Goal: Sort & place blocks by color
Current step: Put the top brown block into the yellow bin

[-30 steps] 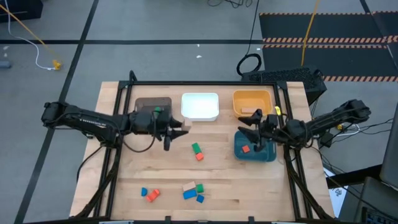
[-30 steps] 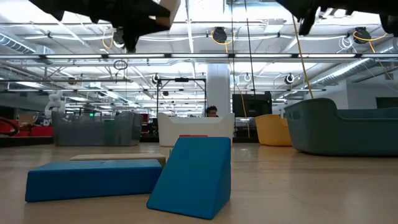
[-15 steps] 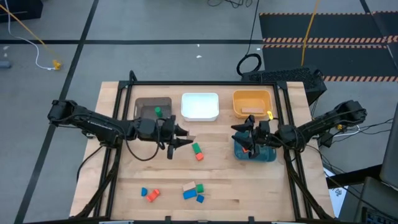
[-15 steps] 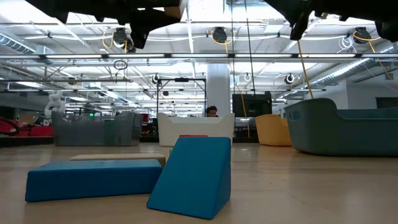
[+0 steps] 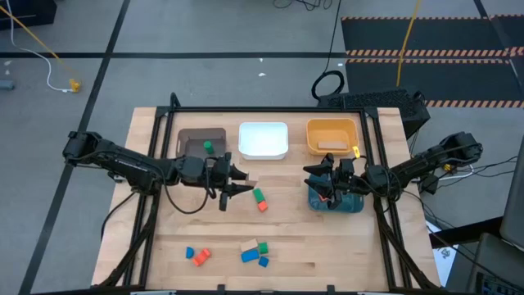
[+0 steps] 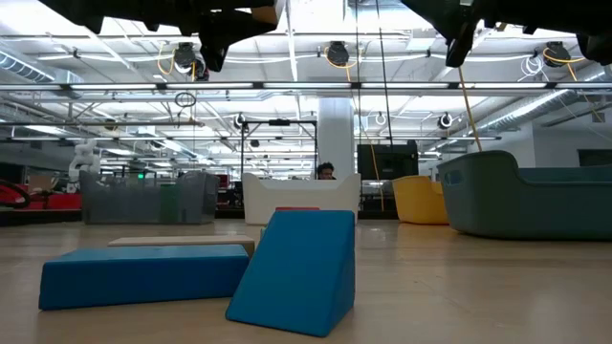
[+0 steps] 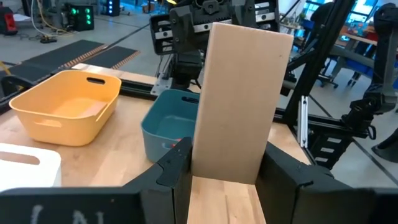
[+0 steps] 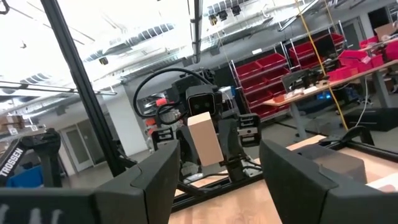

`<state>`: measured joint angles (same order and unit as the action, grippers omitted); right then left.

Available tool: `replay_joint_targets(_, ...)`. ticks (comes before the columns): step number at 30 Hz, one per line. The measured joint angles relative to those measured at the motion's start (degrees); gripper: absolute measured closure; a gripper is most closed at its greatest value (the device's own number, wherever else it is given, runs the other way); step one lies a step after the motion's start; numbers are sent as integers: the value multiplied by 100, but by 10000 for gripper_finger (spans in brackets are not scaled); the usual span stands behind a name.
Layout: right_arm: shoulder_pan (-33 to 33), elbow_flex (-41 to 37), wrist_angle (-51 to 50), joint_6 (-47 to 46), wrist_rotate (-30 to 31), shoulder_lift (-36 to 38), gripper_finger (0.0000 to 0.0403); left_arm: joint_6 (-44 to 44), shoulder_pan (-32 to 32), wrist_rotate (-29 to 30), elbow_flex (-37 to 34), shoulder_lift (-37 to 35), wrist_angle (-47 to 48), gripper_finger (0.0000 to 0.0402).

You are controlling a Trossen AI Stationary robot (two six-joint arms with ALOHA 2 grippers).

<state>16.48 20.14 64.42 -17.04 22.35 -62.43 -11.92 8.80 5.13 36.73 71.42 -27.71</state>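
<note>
low view had a blue wedge block (image 6: 296, 269) and a flat blue bar (image 6: 143, 272) nearest, a pale wood bar (image 6: 182, 243) just behind. farther in, the left gripper (image 5: 237, 182) was clamped narrowly on a pale natural-wood rectangular block (image 7: 239, 102), held upright above the table beside the small green block (image 5: 259, 195) and red-orange block (image 5: 263, 206). the right gripper (image 5: 321, 179) hung empty over the teal bin's (image 5: 354, 203) far left part, fingers (image 8: 149, 180) parted. beyond sat the brown bin (image 5: 196, 136) with a green cylinder (image 5: 208, 147), white bin (image 5: 264, 140) and orange bin (image 5: 332, 133). bare wooden table (image 5: 327, 246) lay open mid-front.
</note>
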Motion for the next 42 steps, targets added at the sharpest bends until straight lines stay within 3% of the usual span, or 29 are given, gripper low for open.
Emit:
replay_joint_targets(18, -74, 0, 125, 561, 25, 2, 188, 282, -322, 66, 0, 0, -93, 267)
replay_joint_targets(25, -397, 0, -226, 783, 1228, -2, 188, 287, -671, 61, 0, 0, -93, 267)
replay_joint_targets(30, -811, 0, -220, 1140, 1369, 2, 188, 305, -1003, 63, 0, -2, -125, 267)
replay_joint_targets(33, -1145, 0, -320, 742, 1341, 2, 188, 299, -1167, -49, 0, 168, -371, 267)
replay_joint_targets(36, -1445, 0, -522, 23, 866, -2, 188, 259, -1263, -333, 9, 426, -713, 267)
replay_joint_targets(39, -1595, 2, -447, -493, -120, -4, 188, 235, -1284, -370, 73, 643, -806, 267)
replay_joint_targets(42, -1606, 85, -454, -671, -552, -86, 185, 211, -1290, -369, 226, 842, -881, 267)
